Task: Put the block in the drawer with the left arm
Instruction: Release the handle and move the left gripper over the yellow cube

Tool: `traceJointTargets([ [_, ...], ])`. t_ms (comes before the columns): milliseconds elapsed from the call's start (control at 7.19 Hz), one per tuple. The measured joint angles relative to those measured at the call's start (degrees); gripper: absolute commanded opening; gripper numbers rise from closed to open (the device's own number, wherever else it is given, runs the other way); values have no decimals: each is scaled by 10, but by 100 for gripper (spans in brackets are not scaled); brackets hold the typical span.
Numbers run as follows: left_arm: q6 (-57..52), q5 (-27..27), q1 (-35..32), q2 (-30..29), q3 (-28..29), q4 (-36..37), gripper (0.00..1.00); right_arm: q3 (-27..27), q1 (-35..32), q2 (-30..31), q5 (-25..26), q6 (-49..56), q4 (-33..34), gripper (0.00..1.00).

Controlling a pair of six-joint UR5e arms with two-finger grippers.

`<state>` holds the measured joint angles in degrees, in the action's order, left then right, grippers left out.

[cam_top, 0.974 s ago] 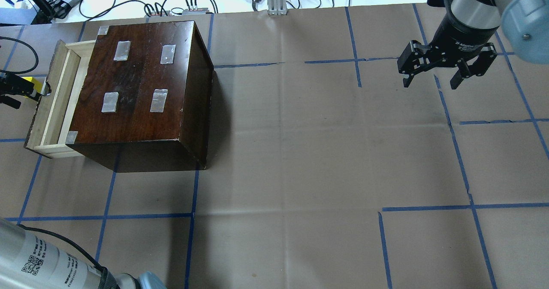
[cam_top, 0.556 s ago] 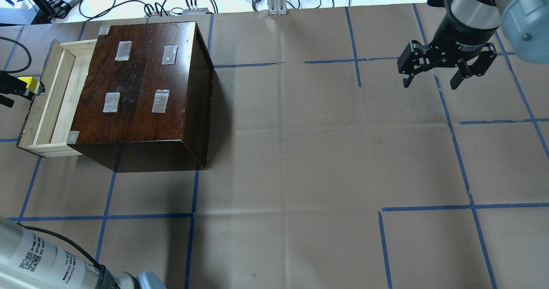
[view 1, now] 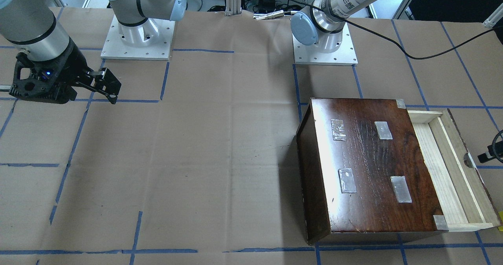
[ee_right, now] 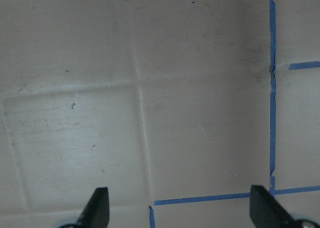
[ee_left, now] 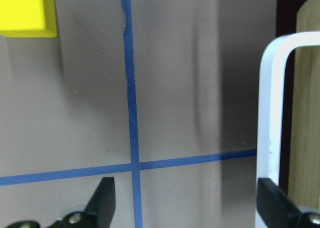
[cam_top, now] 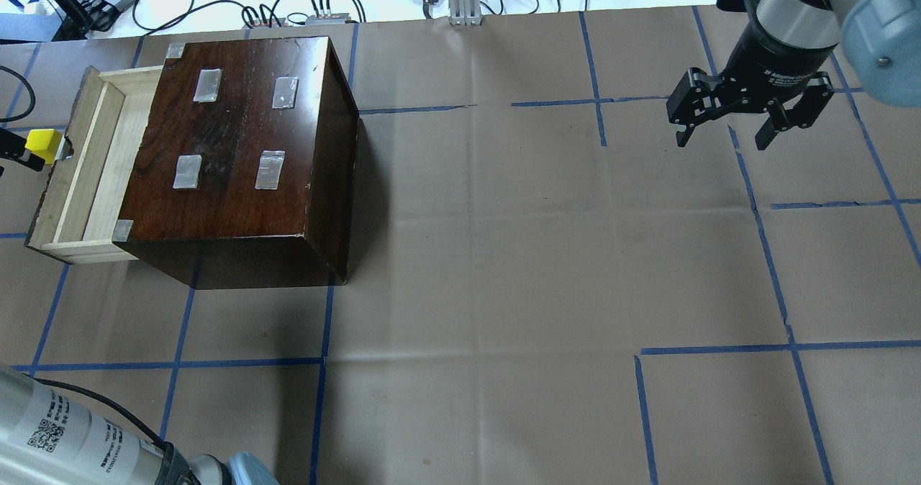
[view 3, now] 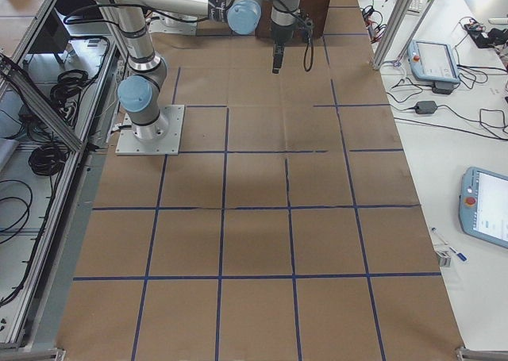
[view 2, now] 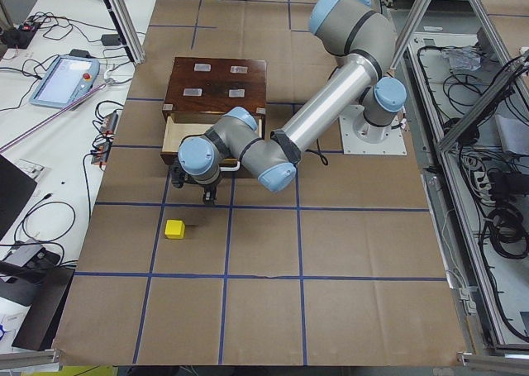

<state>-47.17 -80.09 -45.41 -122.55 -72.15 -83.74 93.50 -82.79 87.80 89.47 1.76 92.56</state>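
2 fingers of the left tool (ee_left: 185, 190) stand spread wide with nothing between them, pointing down at bare tabletop (ee_left: 190, 87). The right tool (cam_top: 722, 137) is likewise spread and hangs idle near the far right corner. The block (ee_left: 25, 11) lies on the tabletop, untouched, ahead of the left tool and off to 1 side, between the drawer's front and the tabletop's left edge. The drawer (cam_top: 93, 161) is drawn out of the dark box (cam_top: 237, 139) at the far left corner, its pale floor exposed, so I judge the step in hand to be the reach for the block. The next move calls for shifting the left tool over the block, lowering until the fingers straddle it, then pinching. 1 finger stands just beside the drawer's white handle (ee_left: 270, 112), so that side is tight; toward the left edge the paper lies open. The block would then have to clear the drawer's front and drop into a narrow strip.
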Motion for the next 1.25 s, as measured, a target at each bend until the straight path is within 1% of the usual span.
traceJointTargets([
  [278, 0, -5, 1, -5, 36, 0, 99, 0, 0, 0, 0, 0, 0, 100],
  [556, 1, -17, 1, -33, 96, 3, 99, 0, 0, 0, 0, 0, 1, 100],
  [974, 1, -25, 0, -116, 228, 0, 99, 0, 0, 0, 0, 0, 1, 100],
  [1113, 1, -28, -1, -144, 262, -1, 99, 0, 0, 0, 0, 0, 0, 100],
  [1252, 1, -29, -2, -165, 281, 0, 99, 0, 0, 0, 0, 0, 0, 100],
])
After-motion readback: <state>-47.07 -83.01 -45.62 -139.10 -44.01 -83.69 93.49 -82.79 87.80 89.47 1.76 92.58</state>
